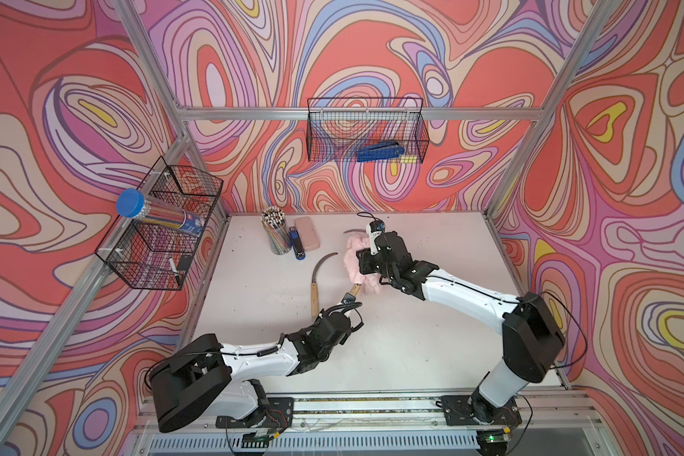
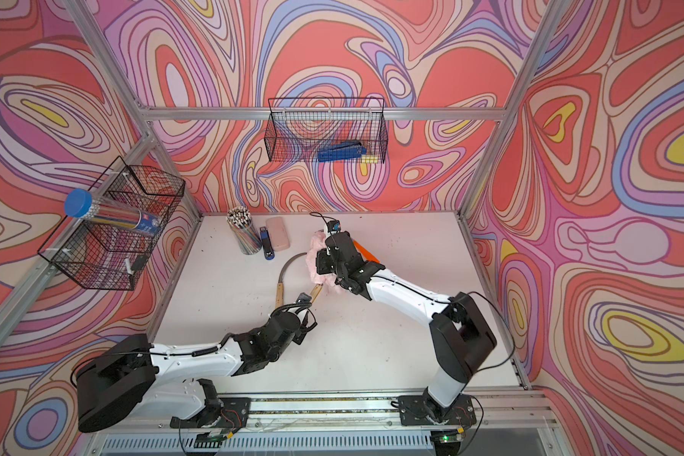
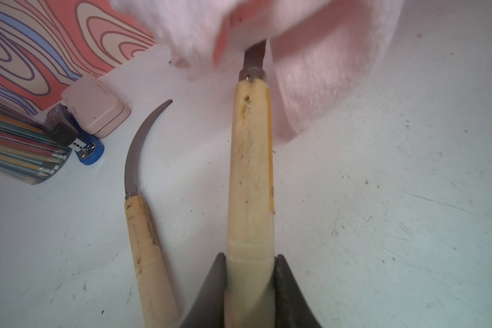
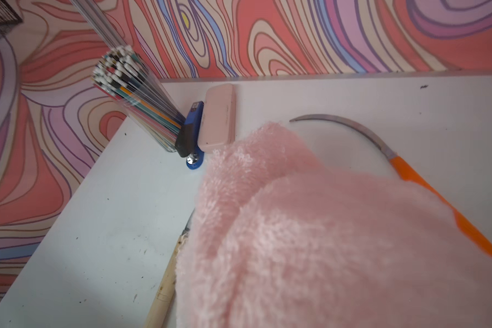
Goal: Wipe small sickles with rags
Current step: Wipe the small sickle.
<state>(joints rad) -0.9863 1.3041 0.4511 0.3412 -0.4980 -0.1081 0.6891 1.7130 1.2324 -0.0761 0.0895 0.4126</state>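
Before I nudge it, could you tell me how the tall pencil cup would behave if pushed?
The pencil cup stands tall and narrow, so it would probably tip rather than slide. Its pencils look loose and would likely spill.

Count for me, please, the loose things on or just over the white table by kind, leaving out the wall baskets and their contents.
Sickles: 3 (free wooden-handled sickle, held wooden-handled sickle in the left tool, orange-handled sickle)
Fluffy pink rag: 1
Pencil cup: 1
Blue stapler: 1
Pink case: 1
Total: 7
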